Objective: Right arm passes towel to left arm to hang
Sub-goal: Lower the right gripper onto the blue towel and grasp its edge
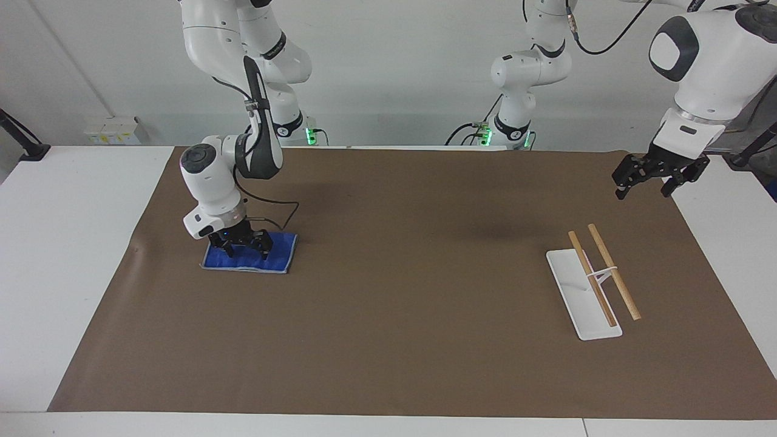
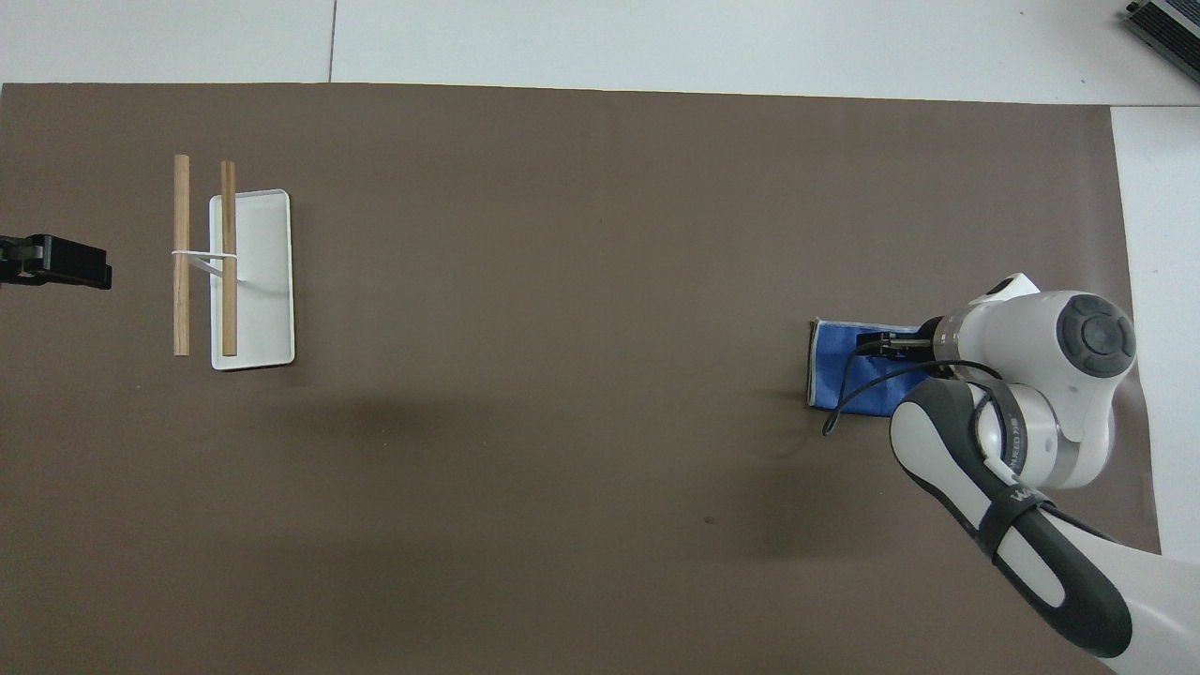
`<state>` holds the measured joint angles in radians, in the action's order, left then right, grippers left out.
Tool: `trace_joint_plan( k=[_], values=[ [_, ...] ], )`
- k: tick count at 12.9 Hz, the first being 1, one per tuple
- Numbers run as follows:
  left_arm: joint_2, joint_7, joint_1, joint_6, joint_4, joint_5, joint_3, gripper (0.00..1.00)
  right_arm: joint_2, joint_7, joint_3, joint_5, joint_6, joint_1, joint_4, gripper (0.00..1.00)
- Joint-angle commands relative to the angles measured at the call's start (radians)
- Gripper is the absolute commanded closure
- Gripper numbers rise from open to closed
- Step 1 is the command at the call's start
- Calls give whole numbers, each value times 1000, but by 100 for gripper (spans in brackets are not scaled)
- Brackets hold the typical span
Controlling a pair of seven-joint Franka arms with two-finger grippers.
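Observation:
The towel (image 1: 280, 254) is a blue cloth with pale edging, lying flat on the brown mat toward the right arm's end of the table. My right gripper (image 1: 246, 249) is down on the part of the towel farther from the robots, its fingers spread open and their tips at the cloth. In the overhead view the right arm covers much of the towel (image 2: 844, 375), and the right gripper (image 2: 886, 344) shows at its edge. My left gripper (image 1: 644, 184) waits open and empty in the air over the mat's edge at the left arm's end; it also shows in the overhead view (image 2: 58, 263).
A rack with a white base (image 1: 576, 303) and two wooden bars (image 1: 613, 271) stands on the mat (image 1: 388, 273) toward the left arm's end, also in the overhead view (image 2: 262, 281). A loose black cable (image 1: 276, 203) loops from the right wrist.

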<state>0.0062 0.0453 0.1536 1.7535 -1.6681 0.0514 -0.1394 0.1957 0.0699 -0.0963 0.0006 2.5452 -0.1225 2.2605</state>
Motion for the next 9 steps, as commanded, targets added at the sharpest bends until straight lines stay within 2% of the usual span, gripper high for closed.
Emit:
trace_joint_plan(
  k=[1,3,4,5,6,8,9],
  values=[
    [-31,10,15,11,-36,-5,-6,0,-15,-19,-3,-2,26,-3,43,0],
    [-31,10,15,11,-36,-5,-6,0,-24,-18,-3,-2,27,-3,70,0],
    [-31,10,15,11,-36,-5,-6,0,-24,-19,-3,-2,26,-3,70,5],
    [-31,10,15,11,-36,-5,-6,0,-24,-19,-3,-2,24,-3,70,41],
    [-31,10,15,11,-36,-5,-6,0,-24,-15,-3,-2,26,-3,70,63],
    [-31,10,15,11,-36,-5,-6,0,-24,-12,-5,-2,26,-3,68,93],
    [-32,10,15,11,-36,-5,-6,0,-24,-18,-5,-2,17,-5,65,100]
  ],
)
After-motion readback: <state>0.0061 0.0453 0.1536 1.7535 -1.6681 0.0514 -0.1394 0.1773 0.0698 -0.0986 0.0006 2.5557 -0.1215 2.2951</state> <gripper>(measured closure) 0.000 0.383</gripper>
